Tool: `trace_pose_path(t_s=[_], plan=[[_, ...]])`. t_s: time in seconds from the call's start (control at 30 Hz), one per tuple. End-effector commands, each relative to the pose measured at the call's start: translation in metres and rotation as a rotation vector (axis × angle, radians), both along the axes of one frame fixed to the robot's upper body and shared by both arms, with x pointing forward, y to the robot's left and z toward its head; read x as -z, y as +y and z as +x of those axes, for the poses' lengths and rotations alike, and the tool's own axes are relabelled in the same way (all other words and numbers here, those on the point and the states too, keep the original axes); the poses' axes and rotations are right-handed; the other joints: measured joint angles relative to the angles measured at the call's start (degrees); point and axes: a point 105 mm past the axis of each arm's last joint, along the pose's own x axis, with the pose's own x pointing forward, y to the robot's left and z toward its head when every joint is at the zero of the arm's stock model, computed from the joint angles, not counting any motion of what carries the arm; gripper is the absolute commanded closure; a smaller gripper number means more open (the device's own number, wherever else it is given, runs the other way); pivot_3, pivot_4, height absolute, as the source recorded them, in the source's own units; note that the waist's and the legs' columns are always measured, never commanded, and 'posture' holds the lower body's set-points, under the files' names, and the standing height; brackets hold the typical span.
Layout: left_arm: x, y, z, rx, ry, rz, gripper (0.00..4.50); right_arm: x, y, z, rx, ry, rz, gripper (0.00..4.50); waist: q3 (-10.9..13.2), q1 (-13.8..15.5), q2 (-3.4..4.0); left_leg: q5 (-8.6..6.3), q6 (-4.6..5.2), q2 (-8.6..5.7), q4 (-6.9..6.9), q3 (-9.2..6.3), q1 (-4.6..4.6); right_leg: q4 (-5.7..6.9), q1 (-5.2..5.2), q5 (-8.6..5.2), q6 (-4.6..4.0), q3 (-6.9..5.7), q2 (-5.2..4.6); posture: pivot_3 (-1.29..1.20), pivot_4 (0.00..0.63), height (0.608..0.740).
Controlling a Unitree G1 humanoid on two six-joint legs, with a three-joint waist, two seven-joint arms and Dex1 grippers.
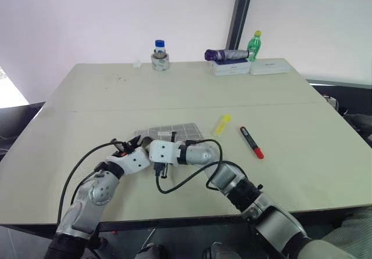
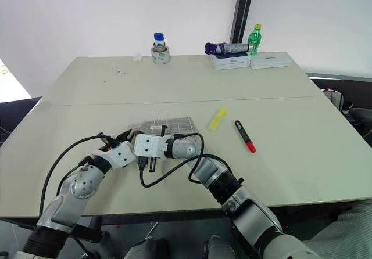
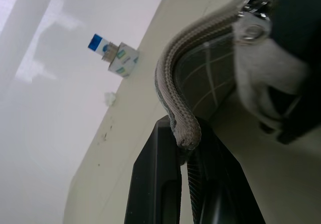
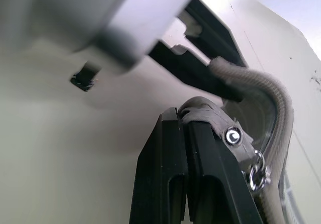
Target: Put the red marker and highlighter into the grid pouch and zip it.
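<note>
Two grippers meet over the grid pouch (image 1: 174,132) in the left eye view, near the front middle of the pale counter (image 1: 290,125): the left gripper (image 1: 141,144) reaches in from the left and the right gripper (image 1: 152,153) crosses in from the right, pointing toward the left one, both at the pouch's near left end. Just beside the pouch's right end lies the highlighter (image 1: 221,124), and a little farther right the red marker (image 1: 252,142), each flat on the counter, outside the pouch and apart from one another. Along the far edge stand a blue-capped jar (image 1: 160,54), a purple folded umbrella (image 1: 226,54) on a white box (image 1: 231,67), and a green bottle (image 1: 254,44). From the left wrist view, that gripper's black fingers (image 3: 160,184) are pressed together on the pouch's ribbed zipper edge (image 3: 173,83), which arches away from them toward a metal zipper pull (image 3: 253,5). From the right wrist view, the right gripper's fingers (image 4: 165,179) are pinched together on the grey tab at the zipper's end, a rivet (image 4: 231,136) and small ring hanging just beside them, with the left gripper's black fingers clamped on the same edge beyond.
</note>
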Motion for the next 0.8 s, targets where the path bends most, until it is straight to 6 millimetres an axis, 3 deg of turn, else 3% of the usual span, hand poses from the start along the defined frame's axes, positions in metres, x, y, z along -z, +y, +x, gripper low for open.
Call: trace_pose_path(t_s=[0.03,0.23,0.37,0.5,0.63,0.8], plan=[[-0.009,-0.010,-0.014,0.085,-0.037,0.027,4.50,-0.023,0.006,0.001,-0.026,-0.045,0.056,4.42,0.0,0.0,0.00,0.00,0.00,0.00,0.00,0.00,0.00,0.00,0.00,0.00,0.00,0.00,-0.01,0.00,0.150,0.740],[0.004,-0.003,-0.027,0.120,-0.019,0.121,4.50,-0.015,0.002,-0.004,-0.066,-0.066,0.000,4.42,0.0,0.0,0.00,-0.01,0.00,0.01,-0.02,0.00,0.00,-0.01,-0.02,0.00,-0.01,0.00,-0.10,0.00,0.150,0.740],[0.000,-0.010,-0.020,0.117,-0.032,0.084,4.50,-0.007,0.009,-0.022,-0.191,-0.123,-0.072,4.42,0.0,0.1,0.00,-0.01,0.01,-0.01,-0.01,0.00,-0.01,-0.01,-0.02,0.00,-0.01,0.00,-0.10,0.00,0.150,0.740],[-0.004,-0.018,-0.017,0.137,-0.041,0.079,4.50,0.000,0.010,-0.028,-0.232,-0.152,-0.120,4.42,0.0,0.0,0.00,-0.01,0.00,0.00,-0.01,0.00,0.00,-0.01,-0.02,0.00,-0.01,0.00,-0.07,0.00,0.150,0.740],[-0.004,-0.020,-0.018,0.138,-0.038,0.079,4.50,-0.001,0.010,-0.026,-0.230,-0.166,-0.123,4.42,0.0,0.0,0.00,0.00,0.00,0.02,-0.02,0.01,0.00,-0.01,-0.03,0.00,-0.01,0.00,-0.05,0.00,0.150,0.740],[-0.007,-0.008,-0.016,0.087,-0.042,0.032,4.50,-0.014,0.007,-0.027,-0.226,-0.160,-0.050,4.42,0.0,0.0,-0.01,-0.01,0.00,0.00,-0.02,0.02,0.00,0.00,-0.03,0.00,-0.01,0.00,-0.05,0.00,0.150,0.740]])
